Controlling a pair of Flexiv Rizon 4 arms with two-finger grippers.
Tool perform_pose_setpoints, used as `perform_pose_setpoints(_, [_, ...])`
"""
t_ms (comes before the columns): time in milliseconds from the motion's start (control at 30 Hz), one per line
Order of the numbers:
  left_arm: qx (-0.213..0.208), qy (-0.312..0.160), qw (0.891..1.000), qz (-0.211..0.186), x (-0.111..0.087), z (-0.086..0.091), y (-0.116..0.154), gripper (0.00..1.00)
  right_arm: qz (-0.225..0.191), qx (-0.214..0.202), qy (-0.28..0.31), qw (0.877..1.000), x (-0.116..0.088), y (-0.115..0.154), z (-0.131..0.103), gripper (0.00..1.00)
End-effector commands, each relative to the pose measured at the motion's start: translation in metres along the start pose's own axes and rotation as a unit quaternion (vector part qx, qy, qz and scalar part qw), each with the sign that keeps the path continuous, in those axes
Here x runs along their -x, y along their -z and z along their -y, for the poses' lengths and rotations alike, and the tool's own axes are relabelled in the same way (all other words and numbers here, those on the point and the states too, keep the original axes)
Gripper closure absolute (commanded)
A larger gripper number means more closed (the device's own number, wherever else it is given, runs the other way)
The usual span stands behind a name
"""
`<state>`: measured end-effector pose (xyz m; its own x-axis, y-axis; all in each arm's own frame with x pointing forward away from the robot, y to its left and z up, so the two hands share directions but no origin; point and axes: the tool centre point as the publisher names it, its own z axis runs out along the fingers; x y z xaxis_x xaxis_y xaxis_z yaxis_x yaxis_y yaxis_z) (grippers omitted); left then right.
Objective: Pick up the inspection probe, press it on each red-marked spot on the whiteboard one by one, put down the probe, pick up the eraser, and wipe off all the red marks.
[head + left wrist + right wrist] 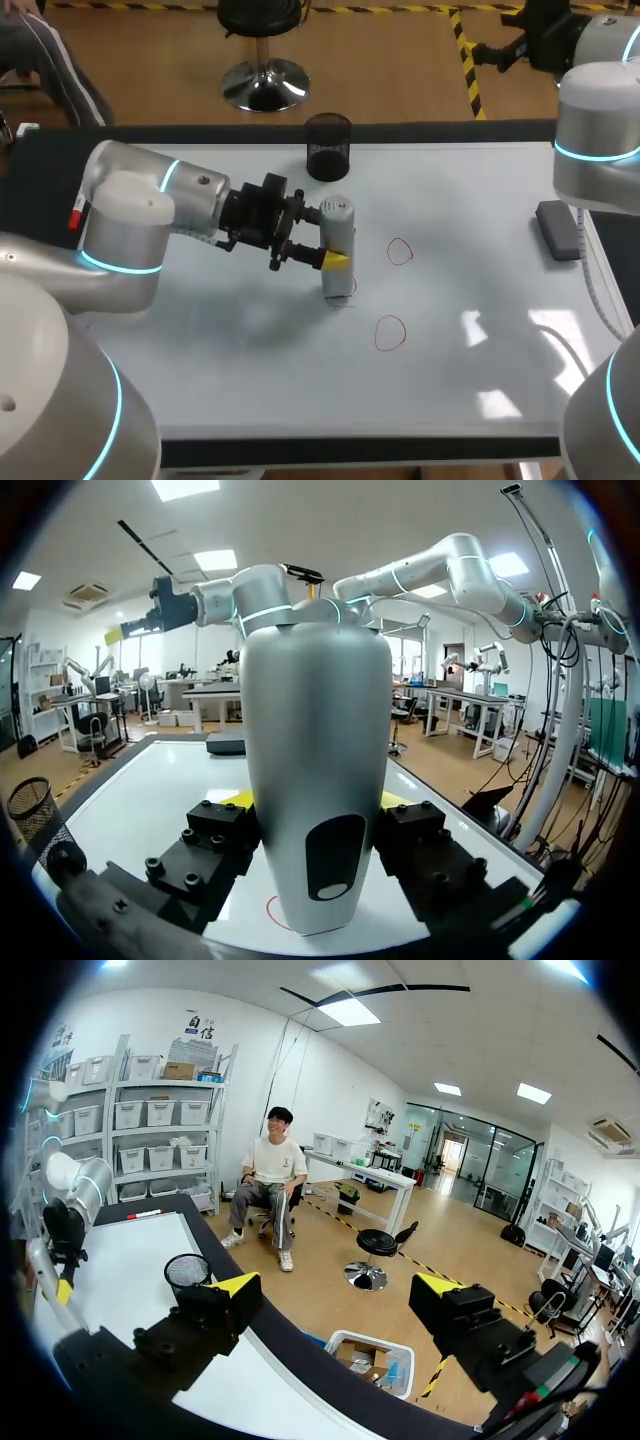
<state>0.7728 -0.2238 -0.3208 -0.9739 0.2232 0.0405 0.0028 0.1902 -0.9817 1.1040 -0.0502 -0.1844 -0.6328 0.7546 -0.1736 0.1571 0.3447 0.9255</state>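
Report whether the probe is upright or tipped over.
Upright. The inspection probe stands vertical, gripped from both sides by the left claw, its lower end at a red mark on the whiteboard.

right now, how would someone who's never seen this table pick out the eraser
Start from the big whiteboard and go to its right edge. The eraser is the flat dark grey block lying there alone, unlike the tall black mesh cup at the far edge and the upright white probe near the middle.
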Motion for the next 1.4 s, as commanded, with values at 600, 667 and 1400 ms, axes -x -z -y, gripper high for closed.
perform_pose_setpoints(600, [0.005,0.001,1.000,-0.004,0.0004,-0.0095,-0.0044,1.00,0.000,0.000,0.000,1.000,0.0001,-0.0001,0.0001,0.00])
perform_pose_setpoints(667, [0.005,0.000,1.000,-0.004,-0.0001,-0.0097,-0.0042,1.00,0.000,0.000,0.000,1.000,0.0001,-0.0001,0.0001,0.00])
perform_pose_setpoints(1400, [0.006,0.003,1.000,-0.005,-0.0011,-0.0117,-0.0037,1.00,0.000,0.000,0.000,1.000,0.0001,-0.0001,0.0001,0.00])
